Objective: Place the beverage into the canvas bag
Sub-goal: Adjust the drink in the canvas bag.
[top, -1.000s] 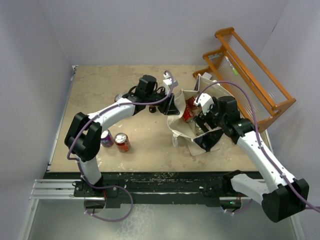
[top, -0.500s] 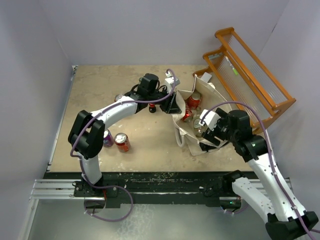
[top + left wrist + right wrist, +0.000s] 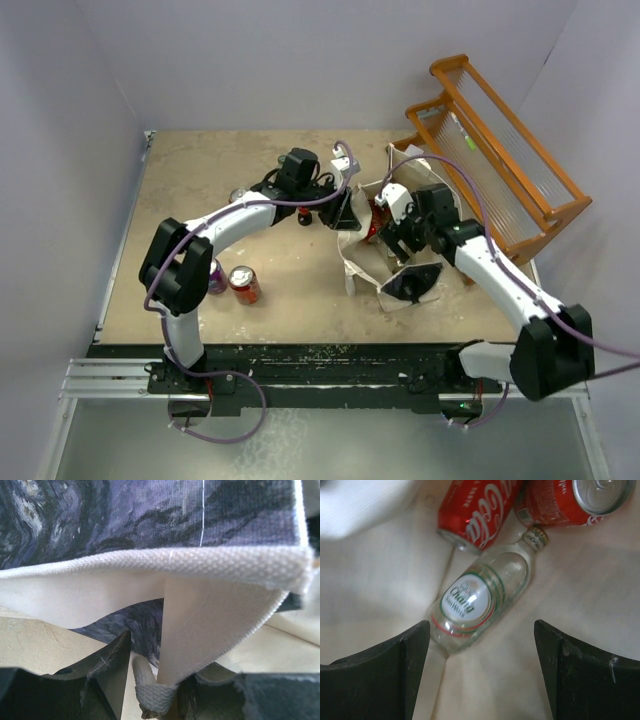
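Nearest to you, well back from both pincers and close to the left arm's base, a purple can (image 3: 213, 276) and a red can (image 3: 243, 285) stand side by side on the table (image 3: 200, 170), touching or nearly so. Further out, your right pincer (image 3: 480, 680) hangs over the mouth of the canvas bag (image 3: 356, 258) with its jaws spread wide and nothing between them. Straight below it, on the bag's cream lining, a clear glass Chang bottle (image 3: 477, 602) lies on its side, cap pointing away from the fingers. Just past the bottle's neck lie two red drinks: a Coca-Cola can (image 3: 480, 512) on its side and a second red can (image 3: 565, 500) beside it, its silver top showing. On the bag's other side, your left pincer (image 3: 170, 680) is clamped on the canvas at the rim; the cream webbing edge and the navy print fill its view, and a fold of cream cloth runs down between its fingers. Farthest from both pincers, beyond the bag on the right arm's side, the orange wooden rack (image 3: 500, 150) stands at the table's back corner.
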{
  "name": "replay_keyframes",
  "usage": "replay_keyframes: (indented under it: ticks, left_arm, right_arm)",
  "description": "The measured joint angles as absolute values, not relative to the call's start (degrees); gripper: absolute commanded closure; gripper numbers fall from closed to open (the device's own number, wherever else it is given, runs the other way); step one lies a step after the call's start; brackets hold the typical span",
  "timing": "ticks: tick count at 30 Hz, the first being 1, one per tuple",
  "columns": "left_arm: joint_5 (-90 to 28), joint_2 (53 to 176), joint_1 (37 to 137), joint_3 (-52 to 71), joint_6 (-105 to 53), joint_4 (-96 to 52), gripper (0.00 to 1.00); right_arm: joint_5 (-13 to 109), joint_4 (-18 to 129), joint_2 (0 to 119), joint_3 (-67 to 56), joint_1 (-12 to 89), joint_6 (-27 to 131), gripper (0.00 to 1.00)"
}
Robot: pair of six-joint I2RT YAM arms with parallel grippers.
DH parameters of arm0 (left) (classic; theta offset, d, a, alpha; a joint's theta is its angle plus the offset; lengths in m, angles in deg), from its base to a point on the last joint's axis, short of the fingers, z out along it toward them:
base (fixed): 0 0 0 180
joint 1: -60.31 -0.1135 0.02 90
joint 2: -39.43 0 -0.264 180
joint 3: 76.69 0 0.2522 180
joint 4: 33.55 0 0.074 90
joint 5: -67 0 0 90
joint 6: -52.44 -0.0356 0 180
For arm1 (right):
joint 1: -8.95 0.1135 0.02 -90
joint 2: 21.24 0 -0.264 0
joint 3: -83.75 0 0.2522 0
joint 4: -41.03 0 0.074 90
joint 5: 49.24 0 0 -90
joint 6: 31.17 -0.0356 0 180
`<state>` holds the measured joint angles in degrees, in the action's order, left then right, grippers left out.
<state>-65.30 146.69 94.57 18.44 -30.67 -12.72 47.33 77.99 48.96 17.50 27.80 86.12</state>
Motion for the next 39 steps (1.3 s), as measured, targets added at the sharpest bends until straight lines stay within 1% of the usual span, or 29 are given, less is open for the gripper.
replay_keyframes:
  ticks: [4,11,22,29,31,34,39]
  left_arm:
    - [-66.2,147.09,94.03,18.63,-30.45,-12.44,0.58]
    - [-66.76,147.22,93.46,18.96,-29.64,-11.61,0.58]
    - [-66.7,147.22,93.37,19.9,-29.34,-12.04,0.59]
    - [-66.39,147.22,93.37,20.12,-28.57,-12.83,0.58]
    - [-66.2,147.22,93.37,20.19,-28.53,-12.87,0.58]
    - [-65.93,147.24,93.26,20.34,-28.53,-12.9,0.58]
    - [-65.37,147.24,93.2,20.58,-28.55,-12.94,0.58]
  right_arm:
    - [44.91,73.68,56.12,15.08,27.8,80.5,0.12]
    - [41.02,70.99,63.49,13.35,27.8,72.87,0.1]
    - [36.91,67.19,70.57,13.46,27.94,69.18,0.07]
    - [35.73,64.48,76.23,13.44,28.02,68.55,0.09]
    - [35.92,64.72,78.0,12.3,28.02,68.57,0.11]
    - [36.32,65.2,78.9,11.23,27.72,68.57,0.16]
    - [37.26,67.41,80.49,8.78,27.19,68.39,0.42]
